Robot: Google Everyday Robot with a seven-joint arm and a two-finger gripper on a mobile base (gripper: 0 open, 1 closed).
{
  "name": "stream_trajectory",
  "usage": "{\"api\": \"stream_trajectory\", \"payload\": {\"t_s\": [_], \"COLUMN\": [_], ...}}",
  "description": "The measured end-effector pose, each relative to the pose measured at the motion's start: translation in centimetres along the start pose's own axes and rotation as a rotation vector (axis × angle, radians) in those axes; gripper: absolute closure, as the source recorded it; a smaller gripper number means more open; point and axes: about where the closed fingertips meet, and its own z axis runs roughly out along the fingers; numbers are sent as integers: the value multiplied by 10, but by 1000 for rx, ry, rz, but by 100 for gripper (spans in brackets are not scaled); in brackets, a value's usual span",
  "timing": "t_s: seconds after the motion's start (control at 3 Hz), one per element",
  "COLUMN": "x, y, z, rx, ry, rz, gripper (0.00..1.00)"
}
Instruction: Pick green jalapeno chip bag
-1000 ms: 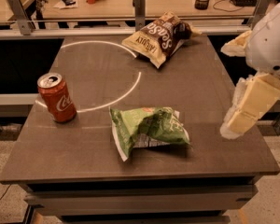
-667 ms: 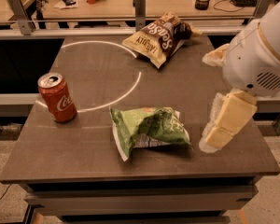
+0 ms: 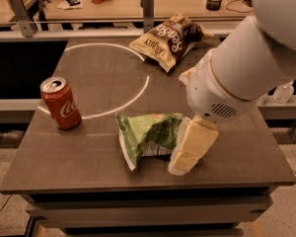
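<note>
The green jalapeno chip bag [image 3: 145, 135] lies crumpled on the dark table [image 3: 93, 157], near its front edge and a little right of centre. My gripper [image 3: 187, 154] hangs from the big white arm [image 3: 237, 78] on the right. Its cream fingers [image 3: 192, 147] point down and left and cover the right end of the bag. Whether it touches or holds the bag does not show.
A red soda can [image 3: 60, 103] stands upright at the table's left side. A cream-and-brown chip bag [image 3: 168, 40] lies at the back right. A white circle line [image 3: 138, 90] is drawn on the tabletop. Behind the table runs a metal rail [image 3: 89, 31].
The arm has swung in from the right edge of the table toward the left and nearer. The gripper has moved from beside the table's right edge onto the right end of the green bag.
</note>
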Motion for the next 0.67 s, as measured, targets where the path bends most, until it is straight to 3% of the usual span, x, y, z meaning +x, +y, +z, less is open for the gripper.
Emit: {"api": "stream_trajectory", "payload": {"t_s": [0.67], "x": [-27], "y": [10], "z": [47], "rx": [-33], "ry": [-16], "rz": [-34], "gripper": [0]}}
